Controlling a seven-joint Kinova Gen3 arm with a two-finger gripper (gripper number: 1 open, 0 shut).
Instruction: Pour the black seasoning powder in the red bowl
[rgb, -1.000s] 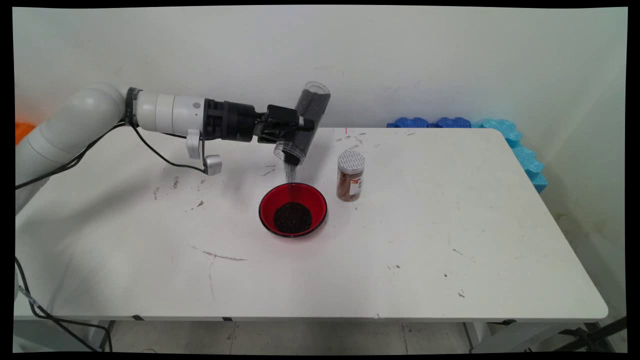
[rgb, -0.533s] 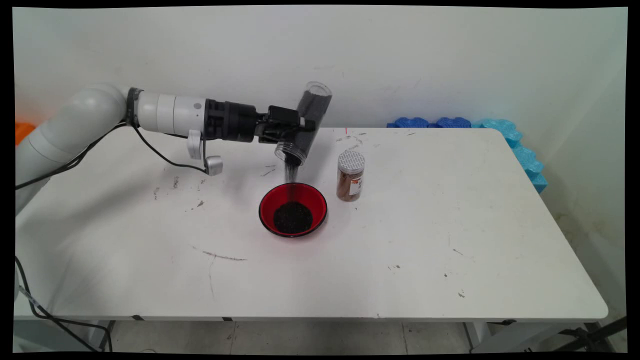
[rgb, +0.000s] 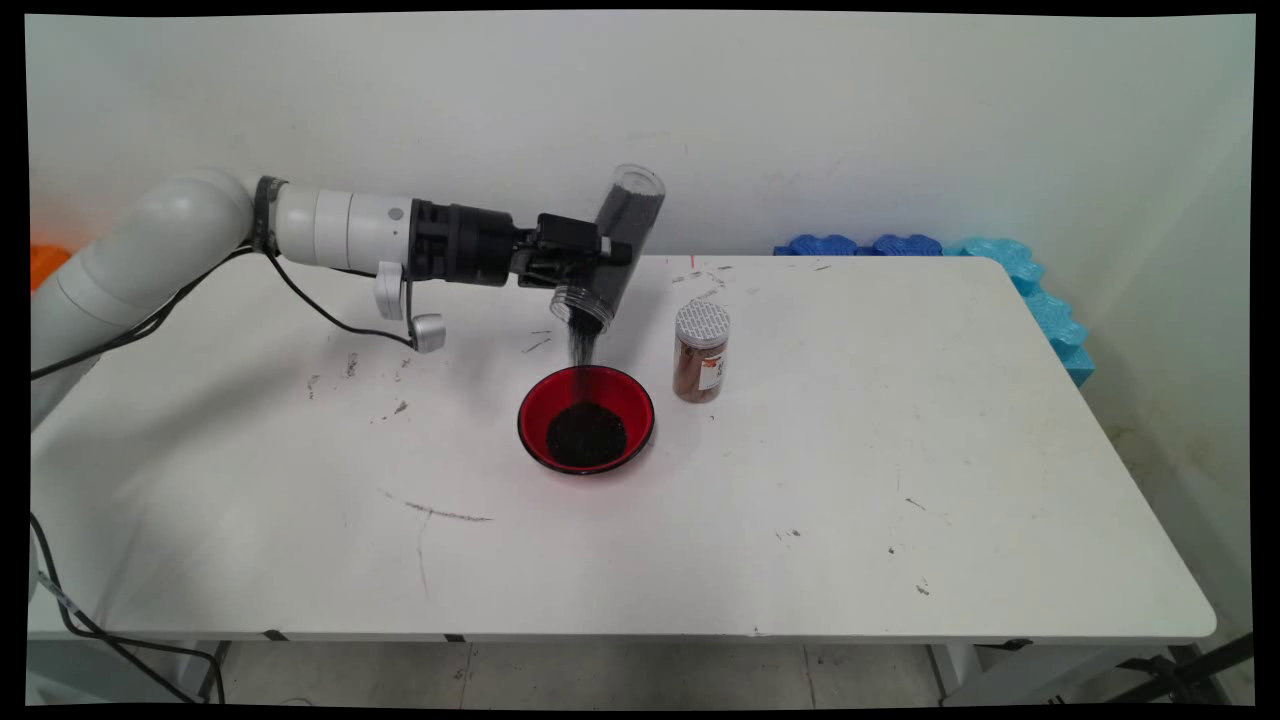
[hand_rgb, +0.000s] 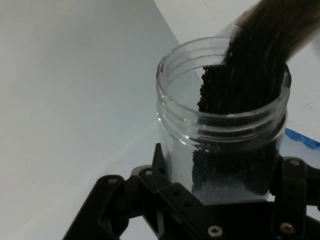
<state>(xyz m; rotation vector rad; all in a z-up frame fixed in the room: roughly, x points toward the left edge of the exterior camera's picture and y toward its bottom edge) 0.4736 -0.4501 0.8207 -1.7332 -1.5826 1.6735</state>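
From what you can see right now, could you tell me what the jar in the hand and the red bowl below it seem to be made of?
The jar looks like clear, glossy plastic: dark granules show through its wall, and its threaded mouth looks moulded. It could be glass. The red bowl has a smooth, shiny red inside with a dark rim, probably plastic or glazed ceramic.

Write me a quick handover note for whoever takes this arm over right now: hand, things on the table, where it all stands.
Hand: shut on the clear plastic jar of dark granules, tilted mouth-down above the red bowl.
Granules are streaming from the jar's mouth into the bowl; a dark pile covers the bowl's bottom.
Much still fills the jar.
A brown spice jar with a white lid stands upright right of the bowl, apart from it.
Both rest on the white table.
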